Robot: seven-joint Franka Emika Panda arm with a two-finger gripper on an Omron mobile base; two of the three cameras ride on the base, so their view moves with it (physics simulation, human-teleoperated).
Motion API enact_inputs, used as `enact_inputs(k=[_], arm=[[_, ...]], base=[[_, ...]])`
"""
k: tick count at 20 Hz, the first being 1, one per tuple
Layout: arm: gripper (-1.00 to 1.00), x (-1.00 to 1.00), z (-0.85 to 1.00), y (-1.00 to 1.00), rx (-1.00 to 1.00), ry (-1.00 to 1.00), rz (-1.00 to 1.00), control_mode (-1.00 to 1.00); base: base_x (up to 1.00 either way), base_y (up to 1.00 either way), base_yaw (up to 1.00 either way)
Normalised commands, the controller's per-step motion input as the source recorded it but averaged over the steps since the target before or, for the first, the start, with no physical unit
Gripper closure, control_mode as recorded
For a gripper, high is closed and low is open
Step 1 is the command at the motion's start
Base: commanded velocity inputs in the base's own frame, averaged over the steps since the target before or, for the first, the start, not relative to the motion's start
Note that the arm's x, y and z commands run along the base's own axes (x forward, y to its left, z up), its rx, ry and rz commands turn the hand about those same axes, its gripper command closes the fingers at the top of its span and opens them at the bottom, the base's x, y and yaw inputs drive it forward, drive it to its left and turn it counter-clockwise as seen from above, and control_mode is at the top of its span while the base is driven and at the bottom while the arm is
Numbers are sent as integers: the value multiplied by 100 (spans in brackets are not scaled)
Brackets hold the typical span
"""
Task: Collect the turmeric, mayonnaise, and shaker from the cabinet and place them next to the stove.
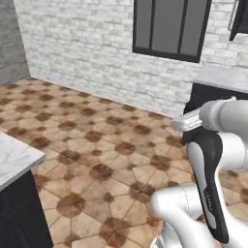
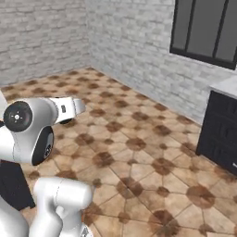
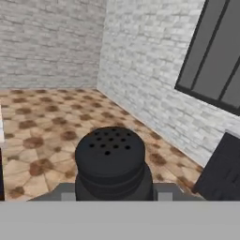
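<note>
The shaker (image 3: 110, 161) sits clamped in the closed tool (image 3: 112, 190) out over the tiled floor (image 3: 42, 140), well apart from the dark window (image 3: 213, 56); judged risk: slipping during transit, no surface beneath it.

The arm (image 1: 213, 160) stands folded upright, its pincer (image 3: 115, 190) clamped on the shaker (image 3: 111, 161).
</note>
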Motion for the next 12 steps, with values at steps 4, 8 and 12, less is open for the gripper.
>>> enact_inputs(k=[4, 8, 12], arm=[[100, 0, 0, 0, 0, 0, 0, 100], [100, 0, 0, 0, 0, 0, 0, 100], [100, 0, 0, 0, 0, 0, 0, 100]], base=[[-36, 68, 48], [-24, 79, 49], [-13, 90, 48]])
